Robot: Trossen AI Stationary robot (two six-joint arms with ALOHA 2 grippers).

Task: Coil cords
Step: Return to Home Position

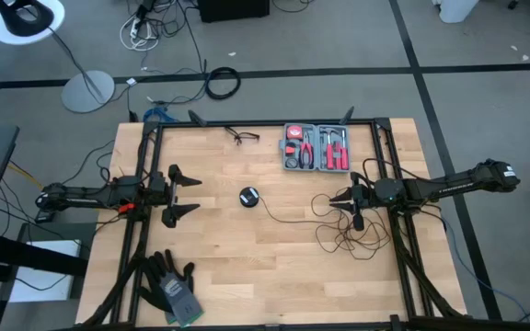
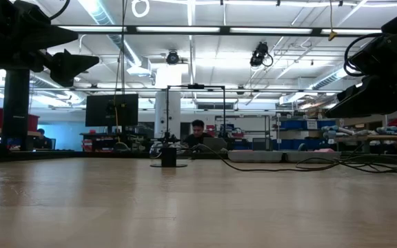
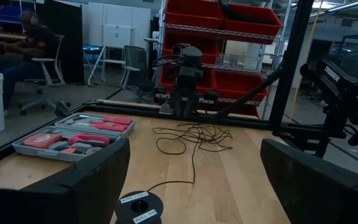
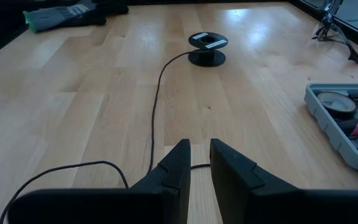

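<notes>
Near the middle of the bench (image 1: 247, 267) stands one small black spool (image 1: 249, 196). I count two pale labels on its top, but the print is too small for me to read. One thin black cord (image 4: 156, 106) runs from it to the right and ends in a loose tangle lying flat beside the right claw (image 1: 332, 202). That claw is narrow, with only a slim gap between its fingers and nothing held. My left claw (image 1: 199, 195) hangs left of the spool, spread wide and empty. At the far edge I see one grey tool case (image 1: 316, 147) with red-handled tools, and one wire glasses-like item (image 1: 243, 137) to its left. Dark gloves (image 1: 168, 285) lie heaped at the near left corner.
</notes>
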